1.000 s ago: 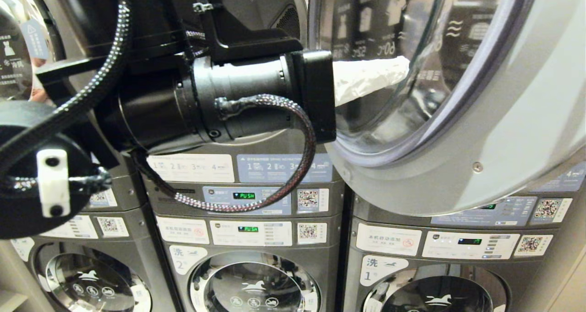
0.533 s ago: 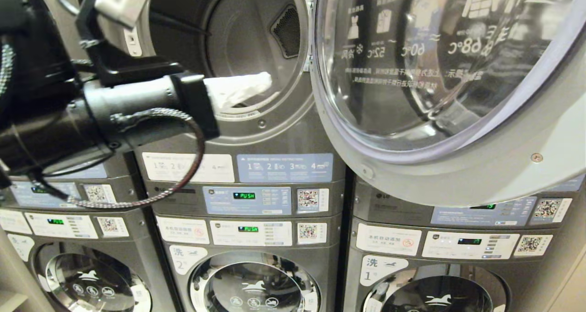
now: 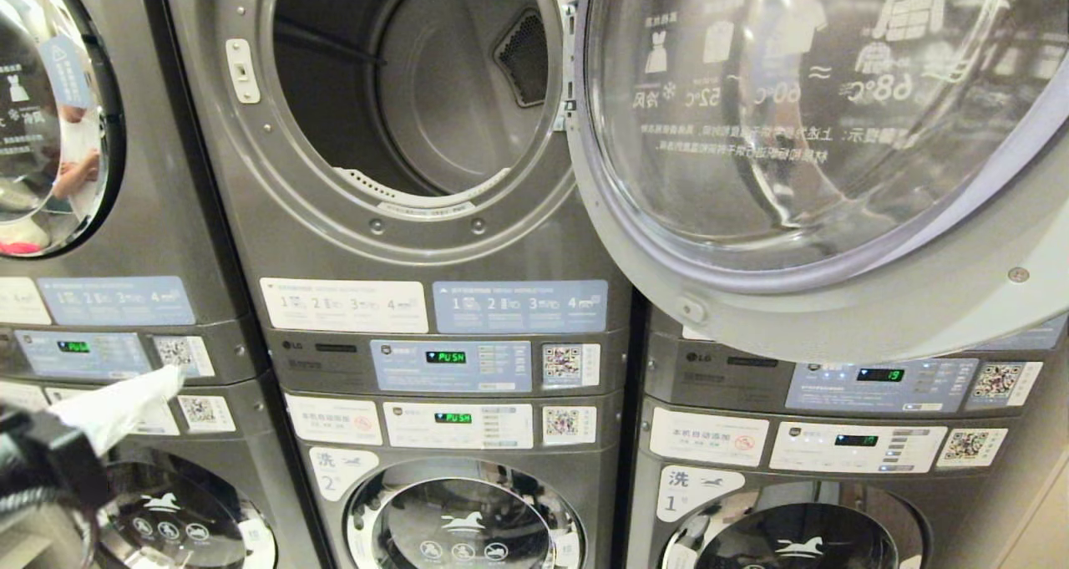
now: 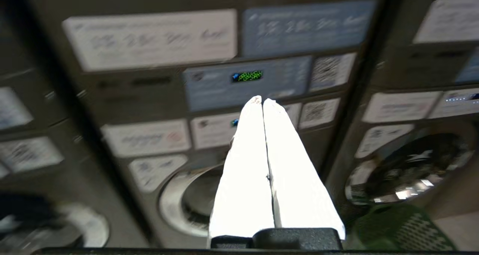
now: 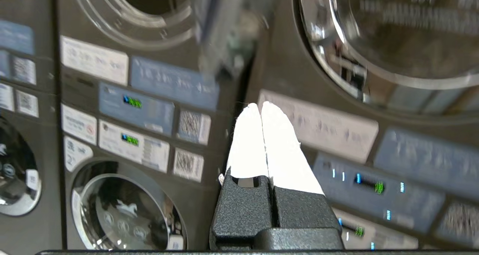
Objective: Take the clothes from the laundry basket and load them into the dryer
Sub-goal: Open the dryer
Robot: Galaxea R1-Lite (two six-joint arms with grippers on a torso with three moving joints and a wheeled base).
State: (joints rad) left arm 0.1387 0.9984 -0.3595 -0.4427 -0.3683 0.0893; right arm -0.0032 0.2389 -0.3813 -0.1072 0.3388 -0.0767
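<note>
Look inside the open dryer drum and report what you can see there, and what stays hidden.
Inside the open dryer drum: bare grey metal walls, a dark mesh vent and a white perforated strip at the front lip. No clothes show. The drum's bottom is hidden behind the door frame's lower rim.

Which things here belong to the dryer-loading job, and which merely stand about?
Job:
open dryer drum
dryer door
green laundry basket
left pincer, shut, empty

Standing about:
lower washers
PUSH display
QR stickers

- The right hand points at the stacked machines, white fingers pressed together, empty.
- The open dryer door hangs above it.
- A washer porthole sits lower down.
</note>
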